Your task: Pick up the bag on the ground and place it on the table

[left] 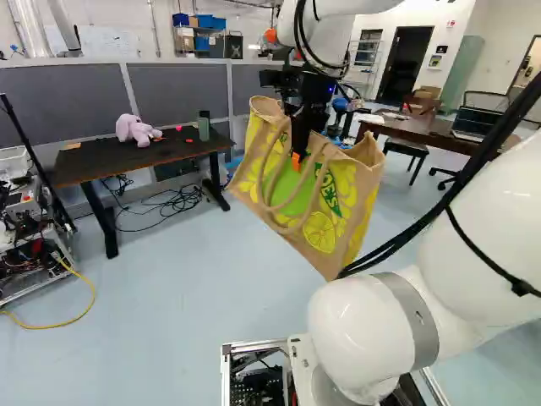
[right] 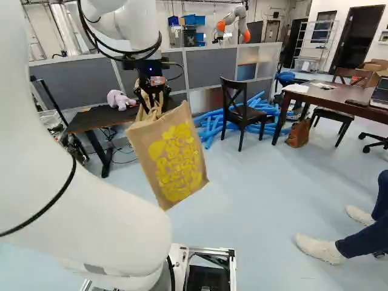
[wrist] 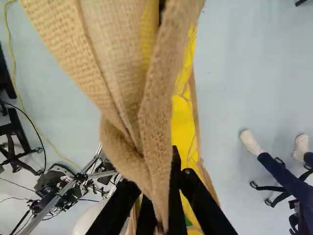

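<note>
Hanging above pale blue floor (left: 169, 288): tan woven bag with yellow print (left: 325, 216), folds pinched between nearly closed fingers of black gripper (left: 298, 154). Left base view alone shows both handle loops, lemon slice. Pink plush toy (left: 135, 130) near dark tabletop's (left: 127, 162) far edge.

Bag (left: 334, 207) fills the way directly under gripper (left: 297, 156). Open floor (left: 177, 279) left of tool, up to dark table (left: 110, 164). Plush toy (left: 135, 129) and upright canister (left: 204, 127) obstruct its top; partition (left: 177, 91) bars beyond. Ahead-right of tool: chair (right: 244, 114), brown desk (right: 339, 96).
</note>
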Robot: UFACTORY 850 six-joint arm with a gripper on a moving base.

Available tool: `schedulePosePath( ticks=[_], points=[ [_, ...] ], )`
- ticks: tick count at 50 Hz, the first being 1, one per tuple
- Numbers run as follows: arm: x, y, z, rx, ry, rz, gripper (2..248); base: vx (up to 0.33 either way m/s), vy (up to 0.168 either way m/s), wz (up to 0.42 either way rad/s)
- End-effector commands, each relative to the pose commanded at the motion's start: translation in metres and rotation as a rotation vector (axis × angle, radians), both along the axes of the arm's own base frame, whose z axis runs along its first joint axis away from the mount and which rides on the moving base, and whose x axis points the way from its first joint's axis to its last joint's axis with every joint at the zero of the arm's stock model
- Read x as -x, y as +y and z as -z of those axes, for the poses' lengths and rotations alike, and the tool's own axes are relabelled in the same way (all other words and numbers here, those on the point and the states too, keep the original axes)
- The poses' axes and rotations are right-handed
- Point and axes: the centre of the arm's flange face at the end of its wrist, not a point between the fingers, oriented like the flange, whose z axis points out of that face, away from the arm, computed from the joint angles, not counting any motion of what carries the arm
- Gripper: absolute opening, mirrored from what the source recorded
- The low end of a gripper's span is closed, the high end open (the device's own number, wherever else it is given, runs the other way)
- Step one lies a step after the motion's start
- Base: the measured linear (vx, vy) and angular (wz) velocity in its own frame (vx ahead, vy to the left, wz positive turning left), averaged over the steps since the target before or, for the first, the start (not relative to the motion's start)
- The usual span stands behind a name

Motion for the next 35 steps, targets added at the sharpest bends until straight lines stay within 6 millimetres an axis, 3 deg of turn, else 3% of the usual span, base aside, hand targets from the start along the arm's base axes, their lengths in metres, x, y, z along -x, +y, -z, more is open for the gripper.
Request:
schedulePosePath(
  ticks=[35],
  points=[
    [0.0, 0.0, 0.0, 0.0, 0.0, 0.0, 21, 0.07, -0.001, -0.003]
  ],
)
